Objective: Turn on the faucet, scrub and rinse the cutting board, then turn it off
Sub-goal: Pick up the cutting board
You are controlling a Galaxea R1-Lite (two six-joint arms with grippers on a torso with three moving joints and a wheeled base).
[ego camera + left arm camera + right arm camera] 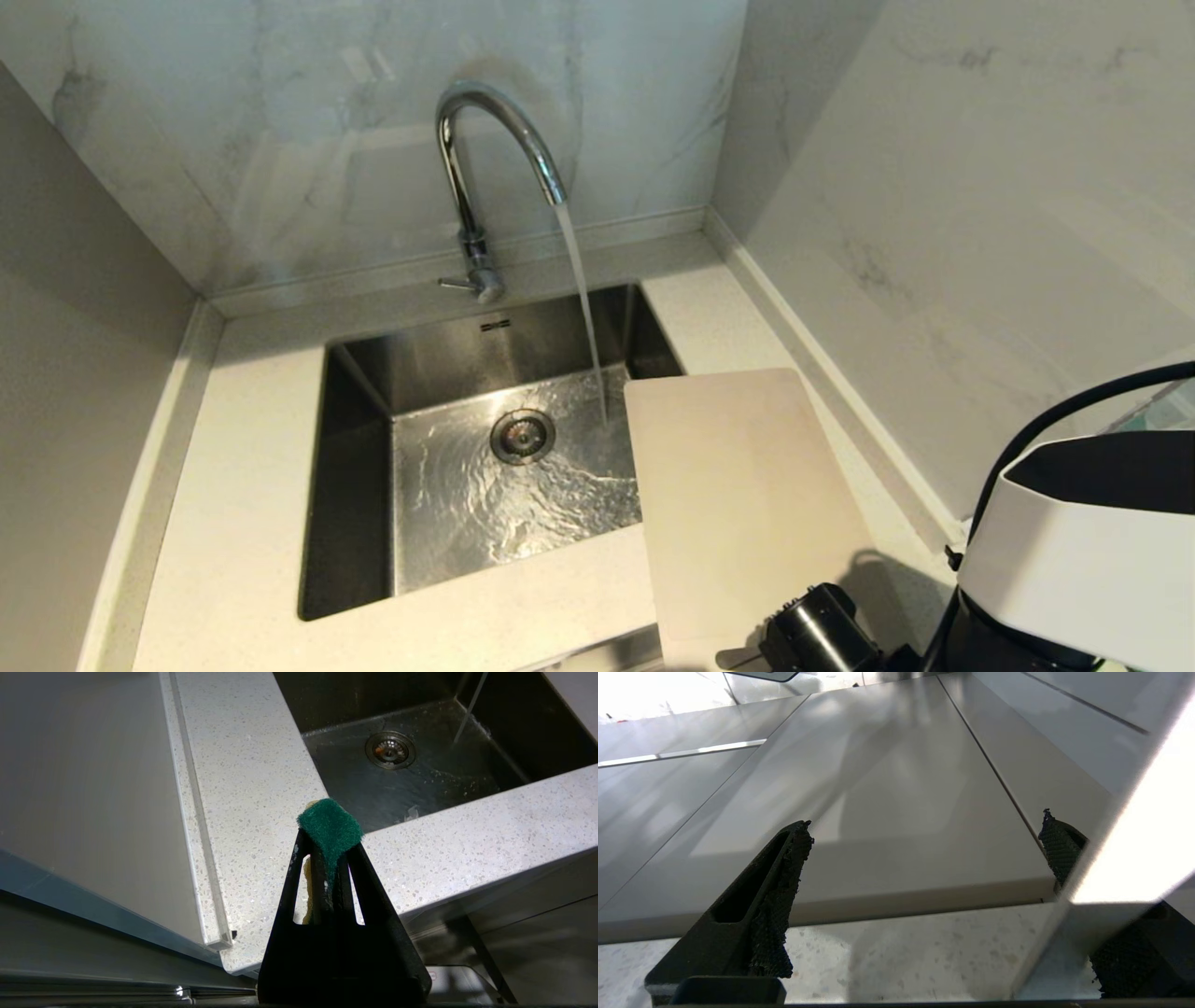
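White-shelled arm (pixel 1074 560) with black cable (pixel 1055 420), black, seemingly mesh-textured gripper fingers (pixel 780 896)

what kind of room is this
Most likely a kitchen: a steel sink set into a speckled stone counter, a chrome gooseneck faucet running water, marble-look wall panels, and a cutting board beside the basin.

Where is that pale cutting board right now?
In the head view the cutting board lies on the counter at the right, its left edge overhanging the sink.
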